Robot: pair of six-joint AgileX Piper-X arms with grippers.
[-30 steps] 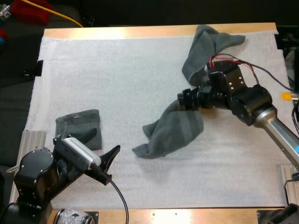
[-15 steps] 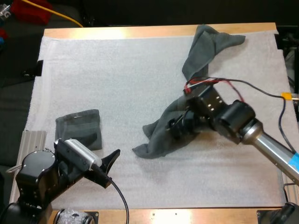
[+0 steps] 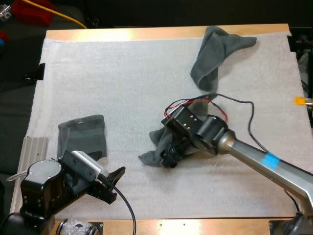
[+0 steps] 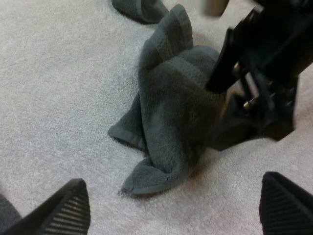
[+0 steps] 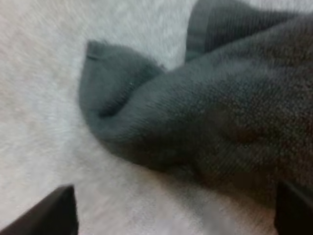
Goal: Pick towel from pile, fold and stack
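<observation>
Straddling the crumpled dark grey-green terry towel (image 4: 171, 122), the right gripper (image 3: 168, 155) has its two black fingers spread wide, one to either side of the heap. Cloth lies just ahead of and between the tips, nothing pinched yet. The left gripper (image 3: 113, 183) is likewise spread, clear of any cloth, pointed at the same heap from well off. A folded dark grey-green towel (image 3: 80, 134) sits just beside its wrist. A long limp dark grey-green towel (image 3: 215, 49) lies well beyond the right gripper on the white foam mat (image 3: 122, 83). Risk, as judged: the right fingers face a thick bunched fold, not a single edge. Closing here may lift a wad that will not spread for folding. Tips set too low could also nip the mat, and too shallow a bite lets the cloth slip out.
</observation>
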